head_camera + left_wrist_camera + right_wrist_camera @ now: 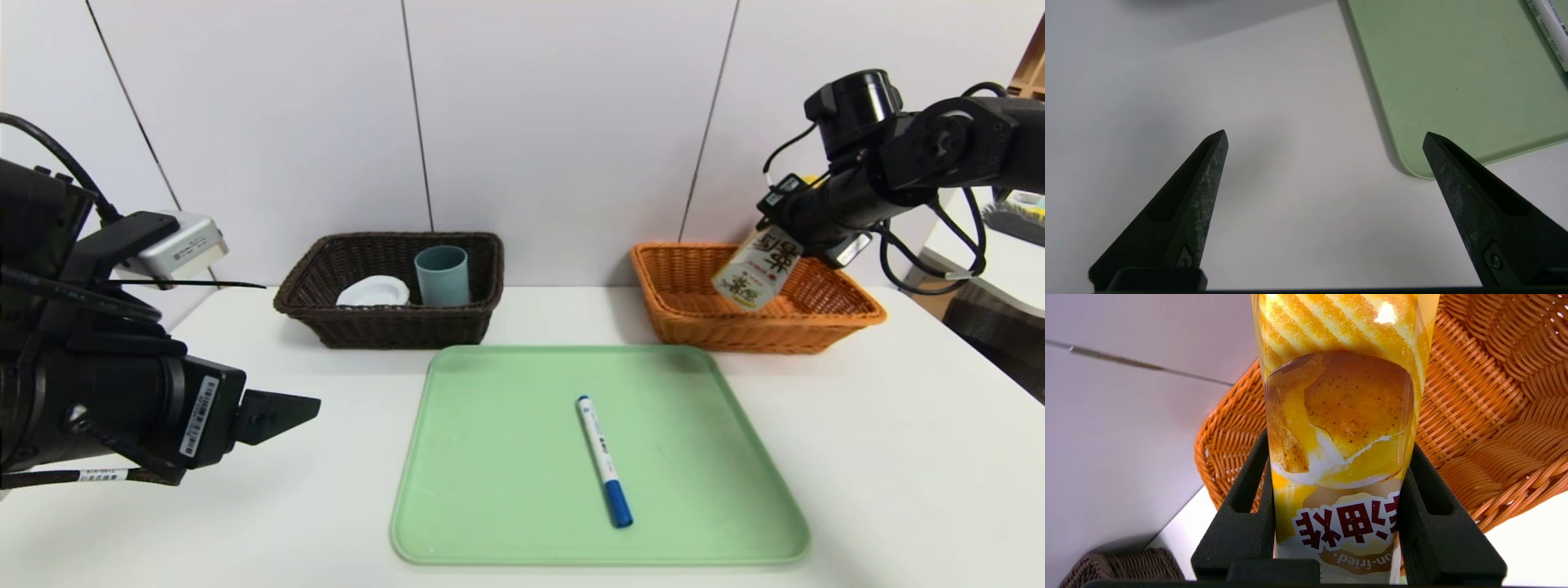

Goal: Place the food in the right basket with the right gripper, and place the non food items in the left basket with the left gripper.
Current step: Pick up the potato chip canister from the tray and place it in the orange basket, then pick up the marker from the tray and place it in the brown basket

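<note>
Okay, right gripper (1336, 486) closed on both sides of the food carton (1339, 416), carton tilted, lower end inside the orange basket (755, 333), far right. Left gripper (1325, 139) wide open, nothing held, near left. Marker (602, 457) lies on green tray (506, 457); cup (442, 278) sits in dark basket (400, 327), far left.

1 green tray (506, 457) on 1 white table (326, 523), pale panelled wall (555, 122) behind
</note>
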